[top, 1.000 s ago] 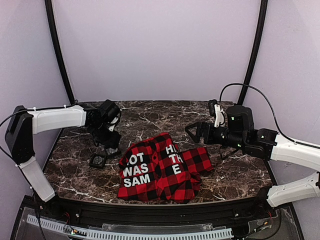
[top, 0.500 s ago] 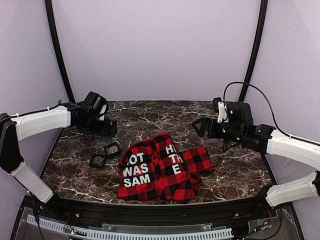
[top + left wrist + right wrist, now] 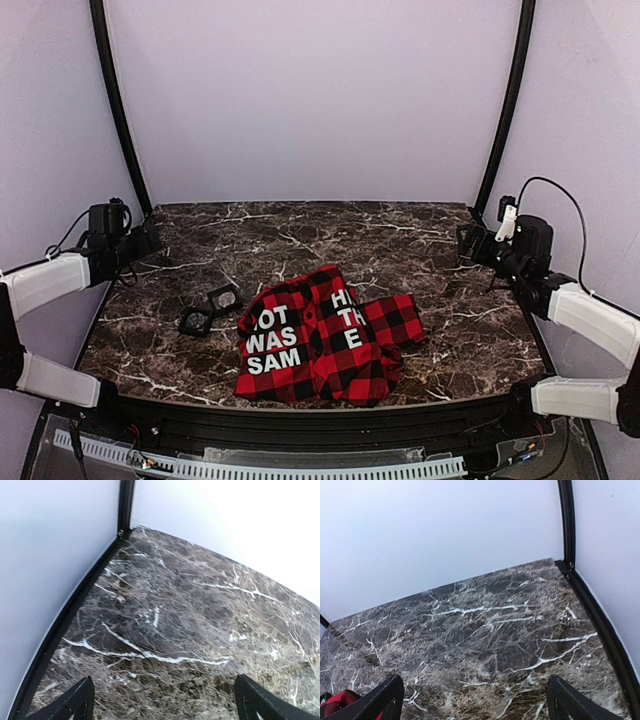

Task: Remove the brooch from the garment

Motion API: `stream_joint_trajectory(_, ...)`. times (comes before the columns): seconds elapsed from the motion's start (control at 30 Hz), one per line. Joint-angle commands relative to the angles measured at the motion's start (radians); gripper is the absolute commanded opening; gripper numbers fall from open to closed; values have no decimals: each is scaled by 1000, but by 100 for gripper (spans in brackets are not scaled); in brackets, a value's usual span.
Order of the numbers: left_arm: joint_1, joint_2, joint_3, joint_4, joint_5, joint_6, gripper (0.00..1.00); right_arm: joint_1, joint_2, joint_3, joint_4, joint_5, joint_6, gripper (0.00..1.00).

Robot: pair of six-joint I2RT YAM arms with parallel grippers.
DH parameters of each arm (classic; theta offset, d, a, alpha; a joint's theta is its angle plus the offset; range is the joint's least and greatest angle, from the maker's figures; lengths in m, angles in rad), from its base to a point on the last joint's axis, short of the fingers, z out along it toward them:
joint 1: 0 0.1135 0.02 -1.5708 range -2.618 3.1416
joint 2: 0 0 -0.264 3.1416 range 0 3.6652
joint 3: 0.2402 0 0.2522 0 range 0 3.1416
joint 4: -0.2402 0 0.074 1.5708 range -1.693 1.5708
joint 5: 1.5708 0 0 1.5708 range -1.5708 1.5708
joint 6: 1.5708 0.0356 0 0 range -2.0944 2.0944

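- Left gripper [image 3: 138, 243]: jaws wide apart, nothing between them, low by the left wall, well apart from the garment [image 3: 320, 340].
- Two black square frames [image 3: 210, 309]: just left of the garment; pale speck [image 3: 228, 297] in the farther one, possibly the brooch (too small to tell).
- Garment: crumpled at centre front, soft, light, likely to drag along; best pinned flat near the brooch, the small stiff disc pinched by its rim.
- Right gripper [image 3: 470, 243]: jaws spread, empty, by the right wall, well apart from the garment.
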Motion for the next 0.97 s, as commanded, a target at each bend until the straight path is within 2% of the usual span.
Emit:
stream_joint_trajectory(0.0,18,-68,-139,301,-167,79,99,-48,-101,-132,261,19,-102,99)
stream_joint_trajectory(0.17,19,-75,-289,576,-273,200,99,-55,-156,-301,452,122,-207,99)
stream_joint_trajectory(0.37,19,6,-363,713,-284,248,99,-57,-156,-411,541,167,-260,99)
stream_joint_trajectory(0.93,19,-31,-398,734,-271,266,99,-57,-169,-427,552,160,-260,98)
